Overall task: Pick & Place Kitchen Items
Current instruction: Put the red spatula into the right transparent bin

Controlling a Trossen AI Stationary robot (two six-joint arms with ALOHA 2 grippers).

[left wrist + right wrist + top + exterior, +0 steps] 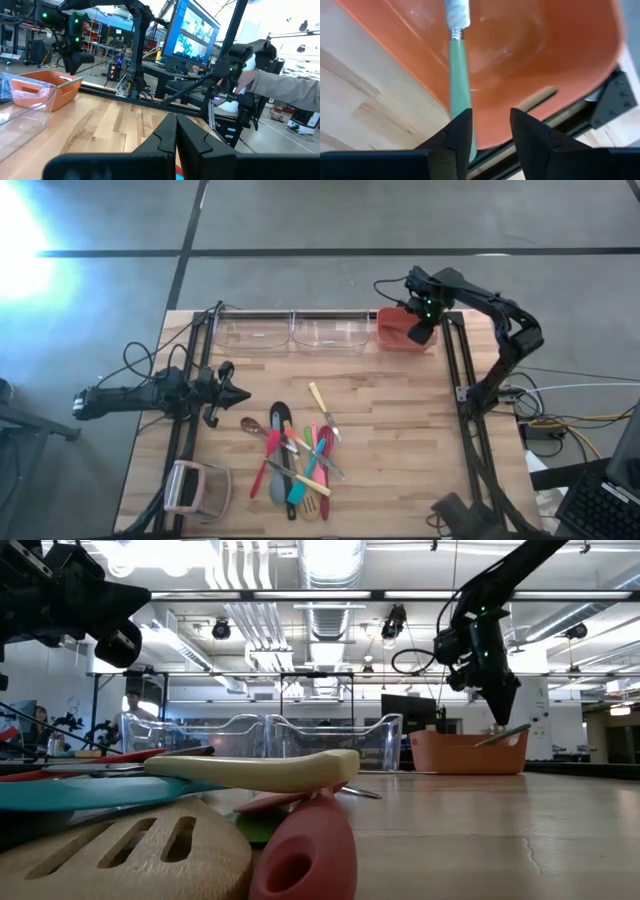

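Left gripper point(238, 393): fingers closed, empty, hovering at the table's left side; utensil pile point(295, 458): red, teal, black and wooden pieces, near centre of the wooden table point(400, 440); two clear bins point(290, 330): far edge; orange bin point(396, 332): far right; right gripper point(421, 335): over the orange bin, fingers parted, green-handled utensil point(458, 75) lying inside, resting against its wall.
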